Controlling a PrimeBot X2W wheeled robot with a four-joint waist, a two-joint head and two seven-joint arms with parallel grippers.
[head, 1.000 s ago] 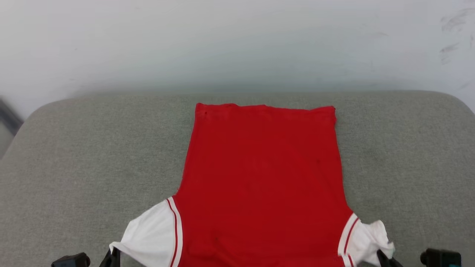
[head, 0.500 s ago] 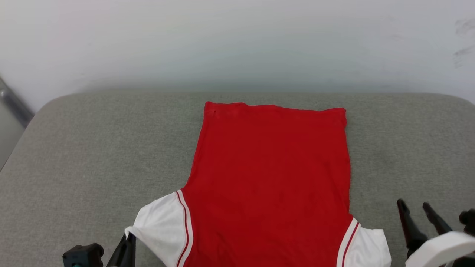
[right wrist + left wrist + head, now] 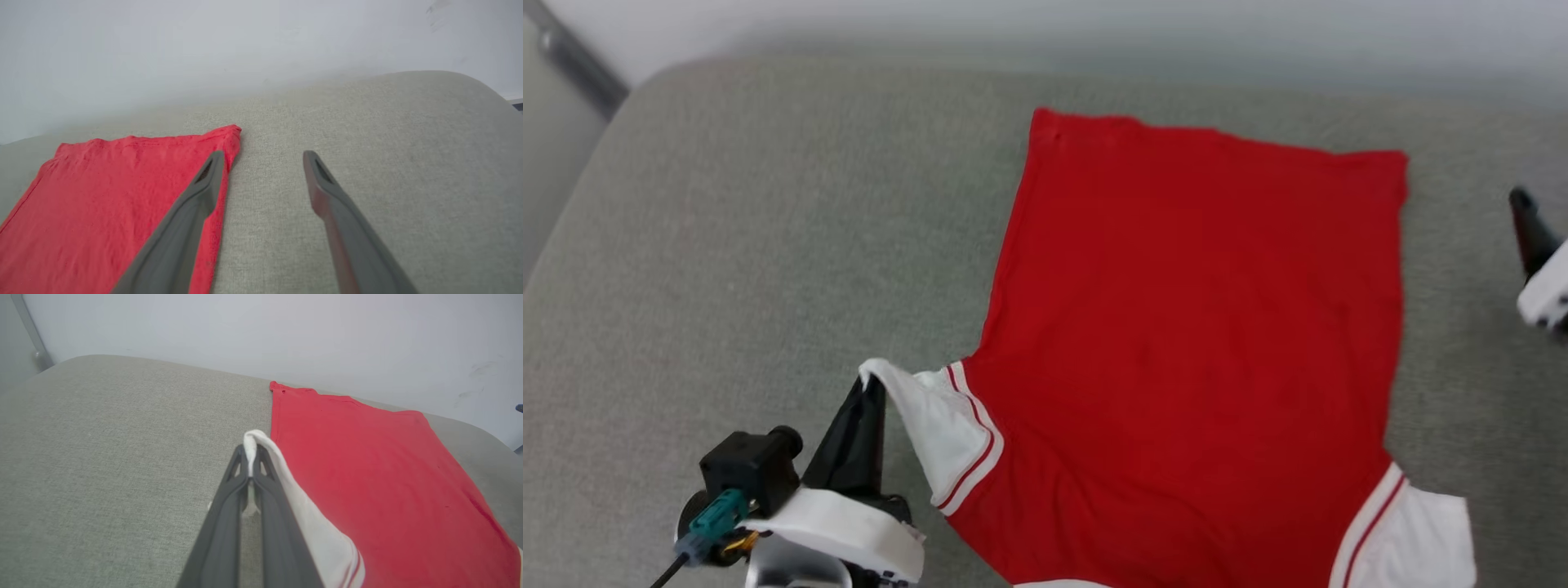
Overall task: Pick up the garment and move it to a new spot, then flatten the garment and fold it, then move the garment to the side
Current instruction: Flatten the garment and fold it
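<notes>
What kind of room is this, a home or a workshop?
Hard to say; probably a plain test room. A grey fabric-covered cushion sits before a bare white wall, with a red garment spread on it.

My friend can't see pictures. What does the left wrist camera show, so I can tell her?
The shut left gripper pinches the white sleeve of a red jersey-style T-shirt, holding that sleeve up off a grey fabric cushion. The rest of the shirt lies flat, with a pale wall behind.

Dark two-fingered left gripper pinched on white sleeve of red jersey T-shirt, dark two-fingered right gripper spread wide, empty, beside that shirt's far right corner
</notes>
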